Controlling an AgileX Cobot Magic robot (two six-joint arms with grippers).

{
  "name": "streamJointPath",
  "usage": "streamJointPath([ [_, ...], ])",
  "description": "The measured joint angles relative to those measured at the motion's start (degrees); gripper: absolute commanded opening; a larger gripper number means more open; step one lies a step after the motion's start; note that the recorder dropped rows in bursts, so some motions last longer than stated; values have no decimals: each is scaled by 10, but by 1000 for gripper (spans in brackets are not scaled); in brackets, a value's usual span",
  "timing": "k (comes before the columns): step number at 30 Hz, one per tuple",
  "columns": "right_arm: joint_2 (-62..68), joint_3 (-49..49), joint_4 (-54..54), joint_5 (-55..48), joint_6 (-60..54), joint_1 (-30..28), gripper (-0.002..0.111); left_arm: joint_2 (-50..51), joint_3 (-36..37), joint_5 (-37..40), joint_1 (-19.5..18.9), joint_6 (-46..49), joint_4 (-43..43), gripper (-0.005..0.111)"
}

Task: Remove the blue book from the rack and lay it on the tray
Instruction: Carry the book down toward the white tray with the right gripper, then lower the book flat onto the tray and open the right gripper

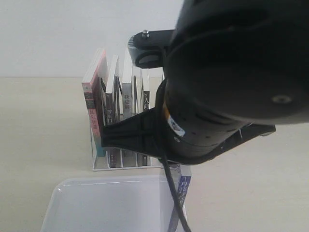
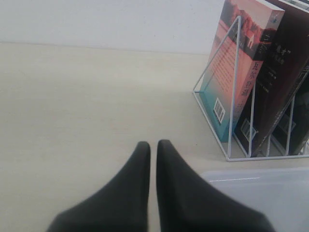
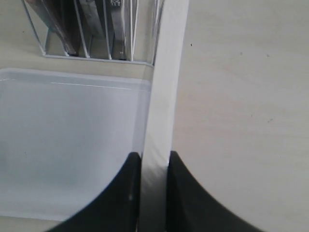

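My right gripper (image 3: 154, 158) is shut on the blue book (image 3: 164, 92), whose pale page edge runs away from the jaws along the side rim of the white tray (image 3: 58, 145). In the exterior view the right arm (image 1: 231, 72) hides the gripper. Only the book's lower end (image 1: 183, 189), blue with pale marks, hangs below it at the tray's (image 1: 96, 203) right rim. The book stands on edge, out of the white wire rack (image 1: 96, 166). My left gripper (image 2: 153, 145) is shut on nothing, low over the table beside the rack (image 2: 234, 96).
Several books remain upright in the rack, a pink-and-teal one (image 2: 241, 53) outermost and a black-spined one (image 2: 277, 72) beside it. The tray (image 2: 270, 193) lies just in front of the rack. Bare table spreads to the left (image 2: 72, 106) and right (image 3: 241, 96).
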State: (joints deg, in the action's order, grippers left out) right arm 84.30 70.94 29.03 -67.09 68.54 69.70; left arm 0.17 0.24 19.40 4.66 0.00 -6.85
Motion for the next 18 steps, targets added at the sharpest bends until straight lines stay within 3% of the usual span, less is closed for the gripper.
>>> streamJointPath([
  [18,54,38,1,-25,-14,0,0,0,0,0,0,0,0,4],
])
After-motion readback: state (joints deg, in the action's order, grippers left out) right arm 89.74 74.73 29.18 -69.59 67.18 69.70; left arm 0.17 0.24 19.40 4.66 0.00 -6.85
